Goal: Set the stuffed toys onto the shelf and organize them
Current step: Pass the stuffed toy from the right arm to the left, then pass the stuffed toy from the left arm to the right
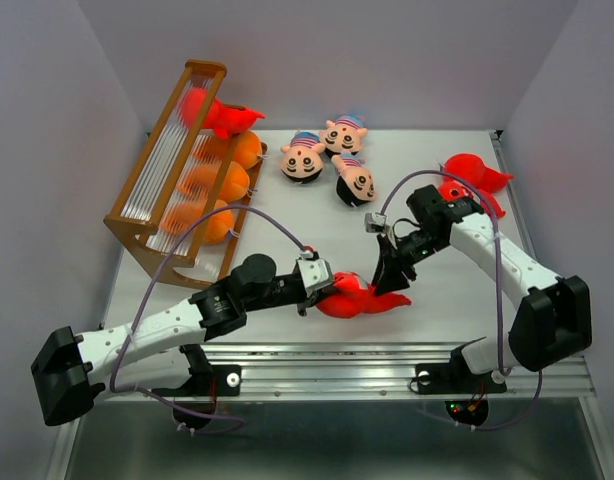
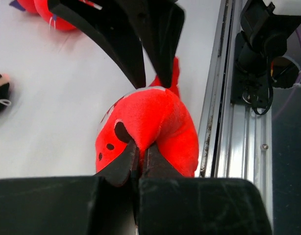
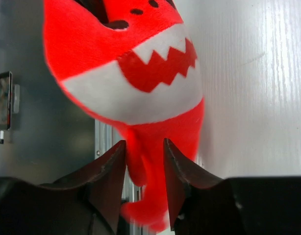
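A red toy (image 1: 359, 298) with a white toothed mouth is held up in the air near the table's front edge, between both grippers. My left gripper (image 1: 325, 290) is shut on the fabric of its head (image 2: 160, 122), fingertips pinched together (image 2: 139, 147). My right gripper (image 1: 390, 285) comes down from the right, and its fingers (image 2: 116, 39) are opening around the toy's pointed tail (image 3: 145, 161). The tail fills the gap in the right gripper (image 3: 144, 147). The shelf (image 1: 137, 215) stands at the back left with one red toy (image 1: 215, 112) on top and several orange toys (image 1: 227, 180) on its tiers.
Three doll heads (image 1: 327, 158) with striped caps lie at the back centre. Two more red toys (image 1: 472, 180) lie at the back right, behind my right forearm. The metal rail (image 1: 387, 360) runs along the table's front edge, just beside the held toy.
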`<action>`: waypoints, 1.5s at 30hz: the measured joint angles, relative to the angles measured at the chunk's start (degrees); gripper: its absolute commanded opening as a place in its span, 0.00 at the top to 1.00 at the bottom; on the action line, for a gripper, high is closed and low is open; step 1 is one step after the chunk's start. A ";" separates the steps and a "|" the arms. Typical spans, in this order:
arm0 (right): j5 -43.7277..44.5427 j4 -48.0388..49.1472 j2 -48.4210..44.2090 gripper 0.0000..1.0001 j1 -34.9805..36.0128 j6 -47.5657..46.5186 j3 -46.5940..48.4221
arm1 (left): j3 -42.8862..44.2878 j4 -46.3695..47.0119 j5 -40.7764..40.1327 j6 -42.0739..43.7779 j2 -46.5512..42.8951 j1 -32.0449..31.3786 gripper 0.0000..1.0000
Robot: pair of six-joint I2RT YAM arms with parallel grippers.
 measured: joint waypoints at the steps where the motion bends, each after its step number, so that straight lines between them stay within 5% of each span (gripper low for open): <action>1: 0.37 0.90 -1.05 0.45 0.00 1.33 0.00 | -0.02 -0.07 -0.50 -1.70 0.00 0.00 1.00; 4: 1.97 2.49 -4.09 0.23 0.00 4.96 0.44 | -0.02 -0.85 -1.60 -6.69 0.48 0.52 1.00; 12: 8.85 7.82 -11.30 0.01 0.00 8.70 5.03 | -2.69 -1.05 2.25 -21.35 2.45 7.93 1.00; 28: 1.20 8.37 -8.41 0.04 2.21 2.93 1.81 | 1.92 1.44 17.00 -29.49 7.63 12.28 1.00; 34: 1.14 10.05 -6.84 0.17 6.01 5.70 1.84 | 4.20 1.49 18.58 -29.53 9.53 12.28 1.00; 37: 0.94 11.26 -5.81 0.35 7.93 7.48 1.81 | 5.27 1.49 18.58 -29.51 10.49 12.31 1.00; 43: 0.68 12.20 -3.63 0.99 8.66 9.77 1.88 | 5.97 1.33 18.25 -29.46 10.99 12.31 0.98; 45: 0.68 11.98 -2.56 0.99 8.63 10.08 2.40 | 5.97 0.98 17.64 -29.42 10.97 12.28 0.82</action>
